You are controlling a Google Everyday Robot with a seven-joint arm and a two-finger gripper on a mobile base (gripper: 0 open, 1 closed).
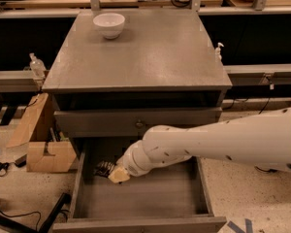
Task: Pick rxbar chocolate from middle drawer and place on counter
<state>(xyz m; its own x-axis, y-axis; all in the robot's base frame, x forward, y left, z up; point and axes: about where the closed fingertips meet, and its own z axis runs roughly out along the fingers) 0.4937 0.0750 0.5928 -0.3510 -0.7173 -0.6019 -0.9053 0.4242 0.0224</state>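
The middle drawer [157, 199] is pulled out wide, its grey floor showing. My white arm reaches in from the right, and my gripper [115, 174] hangs over the drawer's back left part. A small dark bar, the rxbar chocolate [103, 167], sticks out to the left of the pale tips, and the gripper is shut on it. Part of the bar is covered by the gripper. Above lies the grey counter [150, 57].
A white bowl [109, 24] stands at the counter's back left. The top drawer front [87, 123] with its small knob is closed above the open one. Cardboard pieces [43, 154] and cables lie on the floor at left. A small bottle [217, 50] stands beside the counter's right edge.
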